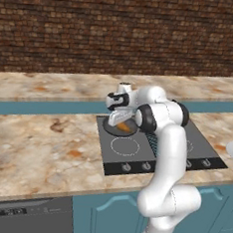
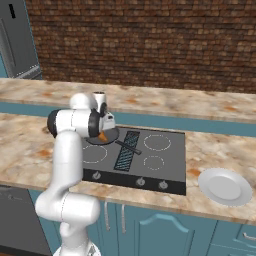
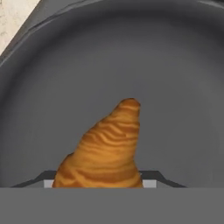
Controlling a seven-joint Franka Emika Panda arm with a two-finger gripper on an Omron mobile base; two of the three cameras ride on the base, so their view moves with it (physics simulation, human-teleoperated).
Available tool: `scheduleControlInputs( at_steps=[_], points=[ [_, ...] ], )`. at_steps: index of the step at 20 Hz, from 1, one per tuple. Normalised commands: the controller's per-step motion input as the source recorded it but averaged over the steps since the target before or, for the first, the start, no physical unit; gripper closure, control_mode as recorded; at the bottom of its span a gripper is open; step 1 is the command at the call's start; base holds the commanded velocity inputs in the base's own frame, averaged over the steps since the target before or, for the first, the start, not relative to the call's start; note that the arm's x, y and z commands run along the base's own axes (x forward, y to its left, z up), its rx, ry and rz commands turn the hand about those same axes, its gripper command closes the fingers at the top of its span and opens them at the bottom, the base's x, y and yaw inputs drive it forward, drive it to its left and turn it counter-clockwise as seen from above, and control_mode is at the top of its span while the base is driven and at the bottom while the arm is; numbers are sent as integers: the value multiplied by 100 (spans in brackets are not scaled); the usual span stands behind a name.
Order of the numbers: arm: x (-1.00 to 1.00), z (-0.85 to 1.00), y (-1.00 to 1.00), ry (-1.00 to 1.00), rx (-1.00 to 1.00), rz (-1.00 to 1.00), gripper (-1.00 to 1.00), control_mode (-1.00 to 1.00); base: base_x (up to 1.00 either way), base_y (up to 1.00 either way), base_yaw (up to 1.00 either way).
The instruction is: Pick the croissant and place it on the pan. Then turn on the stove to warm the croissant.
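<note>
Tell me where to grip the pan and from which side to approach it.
Grip the pan by its long thin handle, from above, jaws across its width. The handle points toward the stove's front right over the ribbed strip, away from the croissant above the pan, and its rim is low and wide.

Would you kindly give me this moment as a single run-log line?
phase: placing | gripper: shut on croissant, low over pan | pan: on stove rear burner | knobs: untouched | plate: bare, right of stove
</note>
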Motion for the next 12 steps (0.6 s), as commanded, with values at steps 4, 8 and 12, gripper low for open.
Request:
scheduleControlInputs(
  at_steps=[4, 8, 12],
  points=[
    [-4, 0, 3, -15, 0, 0, -100, -100, 0, 0, 0],
    [-10, 0, 0, -24, 0, -1, -100, -100, 0, 0, 0],
    [-7, 6, 0, -30, 0, -1, -100, -100, 0, 0, 0]
  ],
)
